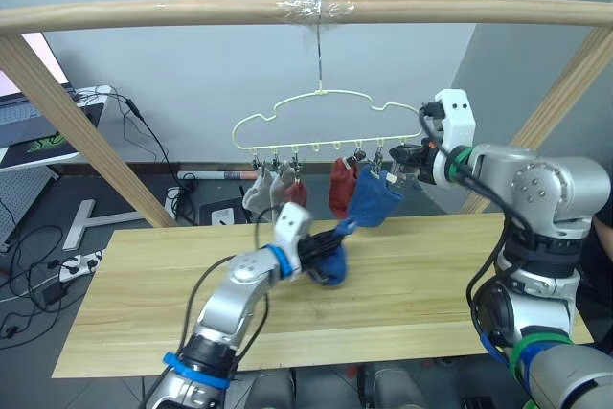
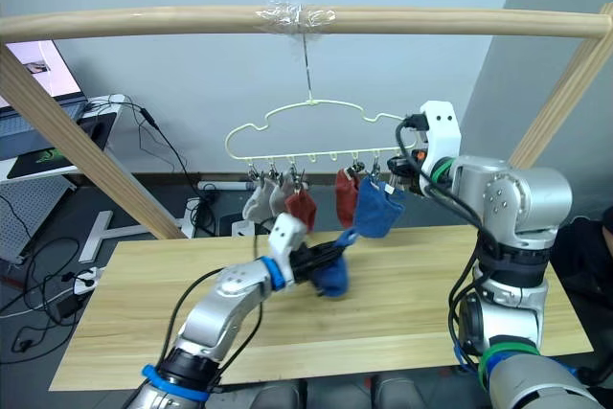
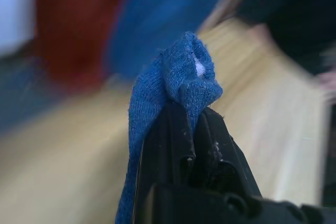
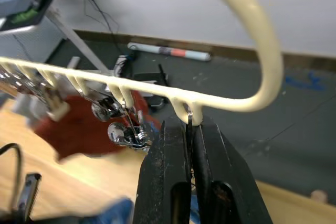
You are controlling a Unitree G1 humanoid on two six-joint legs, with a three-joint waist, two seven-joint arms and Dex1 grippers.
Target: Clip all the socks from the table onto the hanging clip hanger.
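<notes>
The left gripper (image 1: 324, 248) is pinching a blue sock (image 1: 330, 261) above the table (image 1: 412, 284); the right gripper (image 4: 190, 129) is clamping the clip hanger (image 1: 316, 107) at its last clip (image 4: 189, 121).

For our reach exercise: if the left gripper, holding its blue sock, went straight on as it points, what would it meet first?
Probably the blue fabric sock already clipped to the pale yellow-green wire hanger; depth is unclear.

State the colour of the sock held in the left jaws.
Blue sock, clearest in the left wrist view.
</notes>
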